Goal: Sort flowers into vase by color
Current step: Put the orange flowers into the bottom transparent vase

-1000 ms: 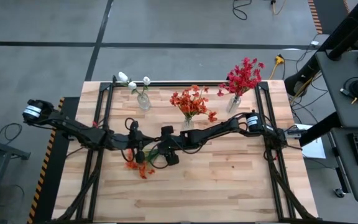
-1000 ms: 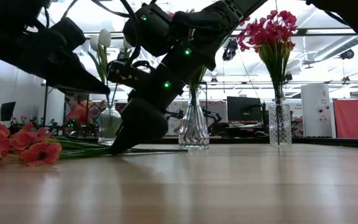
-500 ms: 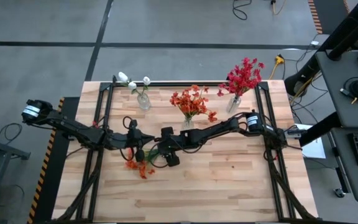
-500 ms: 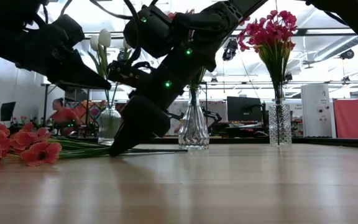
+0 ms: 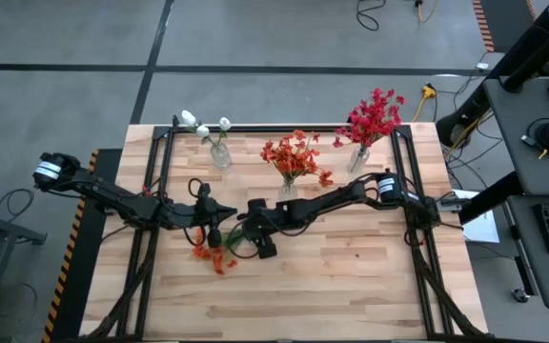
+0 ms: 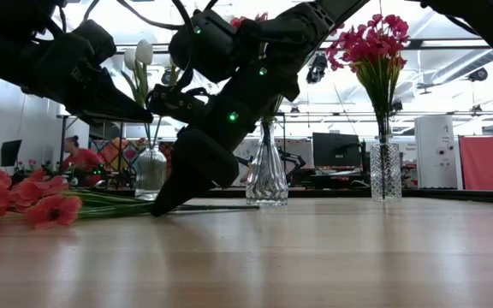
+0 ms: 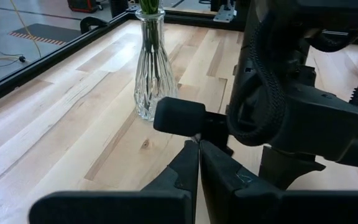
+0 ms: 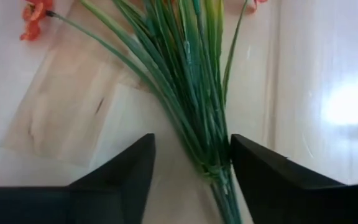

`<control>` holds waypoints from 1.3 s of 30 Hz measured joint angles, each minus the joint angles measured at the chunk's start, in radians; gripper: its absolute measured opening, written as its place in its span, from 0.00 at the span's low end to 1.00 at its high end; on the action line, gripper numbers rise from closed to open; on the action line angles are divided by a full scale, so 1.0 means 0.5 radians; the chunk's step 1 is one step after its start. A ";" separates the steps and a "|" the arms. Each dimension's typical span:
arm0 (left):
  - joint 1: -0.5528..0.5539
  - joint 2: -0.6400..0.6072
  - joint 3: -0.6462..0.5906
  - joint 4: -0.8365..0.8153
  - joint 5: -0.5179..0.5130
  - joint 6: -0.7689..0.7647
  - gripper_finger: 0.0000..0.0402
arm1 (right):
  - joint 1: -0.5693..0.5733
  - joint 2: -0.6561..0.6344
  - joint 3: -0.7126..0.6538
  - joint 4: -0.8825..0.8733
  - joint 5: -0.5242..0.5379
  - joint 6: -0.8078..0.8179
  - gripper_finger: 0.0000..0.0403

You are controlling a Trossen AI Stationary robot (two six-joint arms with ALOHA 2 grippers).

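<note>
right gripper (image 5: 239, 240) – half open, straddling orange spray's stems (image 8: 191, 112) | left gripper (image 7: 198, 163) – closed, empty | no legible writing

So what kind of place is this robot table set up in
Most likely an open-plan lab or office workspace. Beyond the wooden table, the low view shows desks with a computer monitor and a person seated there. The high view shows a grey floor with loose cables.

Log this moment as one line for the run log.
right tool: open, straddling orange flower spray stems on table | left tool: shut, empty | three vases filled
</note>
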State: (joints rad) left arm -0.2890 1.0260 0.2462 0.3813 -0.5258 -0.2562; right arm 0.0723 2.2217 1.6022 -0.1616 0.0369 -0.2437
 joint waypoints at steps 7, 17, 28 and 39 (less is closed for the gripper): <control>-0.001 0.000 0.000 0.000 0.001 0.000 0.00 | 0.003 0.016 0.002 0.002 -0.011 0.000 0.29; 0.000 -0.007 0.000 0.035 -0.018 0.022 0.00 | 0.011 0.019 0.000 0.012 -0.023 0.016 0.07; -0.001 -0.204 0.002 0.160 -0.031 0.211 0.00 | 0.063 -0.144 -0.010 -0.312 -0.001 0.044 0.05; 0.000 -0.394 0.003 0.163 -0.036 0.289 0.00 | 0.200 -0.397 -0.009 -0.646 0.061 0.149 0.05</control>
State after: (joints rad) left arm -0.2890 0.8290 0.2478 0.4629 -0.5437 -0.1116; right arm 0.1721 2.0234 1.5978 -0.4846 0.0672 -0.1692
